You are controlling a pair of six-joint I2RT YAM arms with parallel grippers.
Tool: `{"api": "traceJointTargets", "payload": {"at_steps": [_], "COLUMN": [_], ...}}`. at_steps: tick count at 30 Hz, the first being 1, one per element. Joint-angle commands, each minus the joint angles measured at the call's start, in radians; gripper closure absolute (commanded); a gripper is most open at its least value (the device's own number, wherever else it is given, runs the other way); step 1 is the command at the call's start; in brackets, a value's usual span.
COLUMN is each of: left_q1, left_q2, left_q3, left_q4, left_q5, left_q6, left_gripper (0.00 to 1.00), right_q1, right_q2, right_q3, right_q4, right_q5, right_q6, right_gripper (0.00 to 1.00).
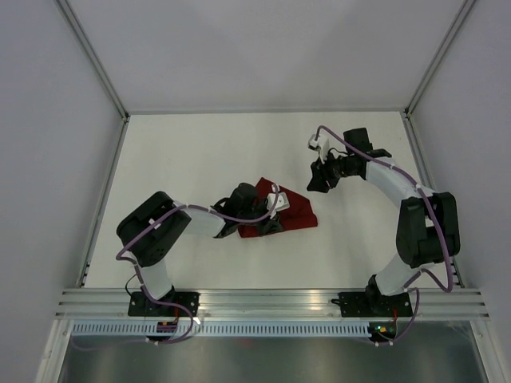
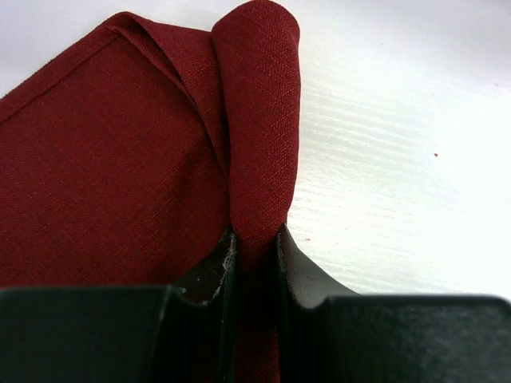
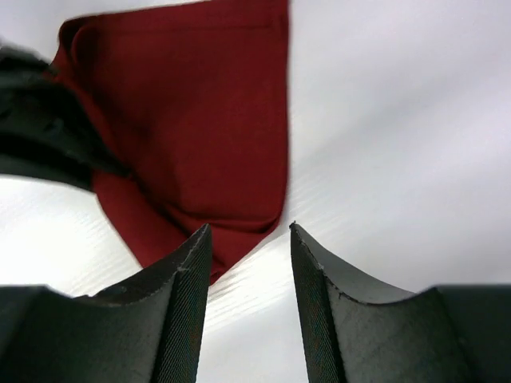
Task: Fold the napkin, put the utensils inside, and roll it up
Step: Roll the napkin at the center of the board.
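Top external view: the napkin (image 1: 299, 214) is lying folded into a compact dark red patch near the middle of the white table (image 1: 192, 159), a little right of centre. My left claw (image 1: 270, 223) is reaching in from the left and sitting over the cloth's left part. My right claw (image 1: 323, 182) is hanging to the right of the napkin and a bit farther back, near it but apart from it.

Left wrist view: my two dark fingers (image 2: 211, 275) are clamping a rolled-over lip of the napkin. Fabric is filling the gap completely, so this claw is clenched on the cloth. The roll is running away from the fingertips as a rounded tube. Flat folded layers are spreading to its left, and bare table is showing to its right. A hemmed edge is running along the far-left side of the flat part.

Right wrist view: my right fingers (image 3: 180, 307) are standing apart, and nothing is sitting between them, so this claw is released. Only table and a tip of red cloth are showing beyond the gap. The napkin is lying ahead of the fingertips, its nearest point falling just past the left finger. A dark blurred shape (image 3: 36, 132) is overlapping the cloth's left corner. I cannot tell which part of my left arm it is.
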Motion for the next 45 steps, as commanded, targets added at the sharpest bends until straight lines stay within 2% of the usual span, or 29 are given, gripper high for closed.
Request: {"api": "traceJointTargets", "payload": {"at_steps": [1, 6, 12, 16, 23, 30, 33, 35, 36, 37, 39, 40, 41, 44, 45], "left_q1": [0.033, 0.088, 0.113, 0.130, 0.156, 0.161, 0.162, 0.162, 0.164, 0.164, 0.165, 0.167, 0.165, 0.168, 0.168], "left_q2": [0.094, 0.145, 0.189, 0.200, 0.232, 0.252, 0.250, 0.247, 0.244, 0.240, 0.218, 0.209, 0.198, 0.152, 0.139], "left_q3": [-0.021, 0.045, 0.117, 0.132, 0.166, 0.189, 0.195, 0.202, 0.205, 0.208, 0.208, 0.209, 0.209, 0.211, 0.209], "left_q4": [-0.197, -0.293, -0.395, -0.416, -0.459, -0.470, -0.470, -0.496, -0.506, -0.505, -0.505, -0.505, -0.504, -0.487, -0.481], "left_q5": [0.135, 0.250, 0.321, 0.353, 0.386, 0.387, 0.387, 0.387, 0.393, 0.395, 0.396, 0.390, 0.380, 0.369, 0.363], "left_q6": [-0.090, -0.116, -0.106, -0.112, -0.119, -0.119, -0.119, -0.118, -0.115, -0.115, -0.109, -0.107, -0.106, -0.106, -0.112], "left_gripper": [0.98, 0.98, 0.98, 0.98, 0.98, 0.98, 0.98, 0.96, 0.94, 0.92, 0.84, 0.79, 0.73, 0.64, 0.63], "right_q1": [0.020, 0.070, 0.273, 0.391, 0.488, 0.563, 0.578, 0.580, 0.580, 0.580, 0.580, 0.581, 0.581, 0.580, 0.580], "right_q2": [-0.119, -0.283, -0.367, -0.352, -0.335, -0.297, -0.263, -0.242, -0.233, -0.217, -0.208, -0.202, -0.194, -0.157, -0.148], "right_q3": [-0.120, -0.277, -0.454, -0.510, -0.567, -0.590, -0.582, -0.579, -0.562, -0.555, -0.545, -0.545, -0.542, -0.506, -0.484], "right_q4": [0.071, 0.141, 0.250, 0.330, 0.431, 0.451, 0.451, 0.440, 0.427, 0.407, 0.378, 0.356, 0.341, 0.253, 0.232], "right_q5": [-0.064, 0.018, 0.192, 0.276, 0.363, 0.403, 0.428, 0.439, 0.446, 0.450, 0.459, 0.465, 0.466, 0.451, 0.447], "right_q6": [-0.128, -0.237, -0.278, -0.289, -0.309, -0.310, -0.316, -0.320, -0.324, -0.330, -0.347, -0.352, -0.359, -0.367, -0.366], "right_gripper": [0.49, 0.45, 0.41, 0.39, 0.37, 0.37, 0.45, 0.54, 0.60, 0.74, 0.81, 0.88, 0.89, 0.96, 0.97]}}
